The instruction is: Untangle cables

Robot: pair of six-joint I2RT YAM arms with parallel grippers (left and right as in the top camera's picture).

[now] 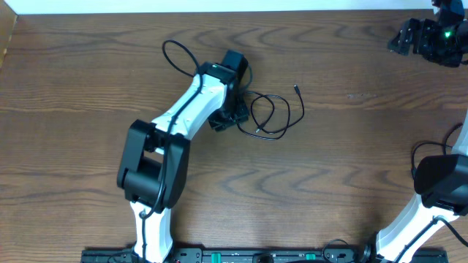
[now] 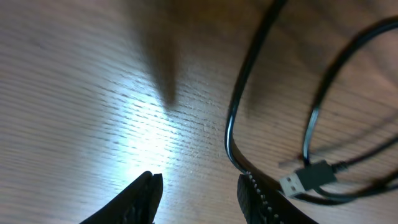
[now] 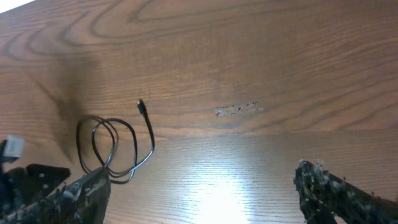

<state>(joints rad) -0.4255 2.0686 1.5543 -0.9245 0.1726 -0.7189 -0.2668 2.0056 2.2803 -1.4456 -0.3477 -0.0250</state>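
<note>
A thin black cable (image 1: 301, 111) lies on the wooden table; overlapping loops lie right of my left arm, ending in a small plug (image 1: 296, 88). My left gripper (image 1: 228, 117) is low over the table at those loops. In the left wrist view it (image 2: 199, 180) is open, bare wood between the fingers, and the cable (image 2: 230, 124) and its USB plug (image 2: 305, 177) lie just outside the right finger (image 2: 252, 193). My right gripper (image 3: 202, 174) is wide open and holds nothing, far to the right of the cable (image 3: 152, 140).
My right gripper, with a green light (image 1: 431, 36), hovers at the back right corner. A black rail (image 1: 241, 256) runs along the front edge. The right arm's base (image 1: 439, 183) stands at the front right. A pale scuff (image 3: 236, 110) marks the wood.
</note>
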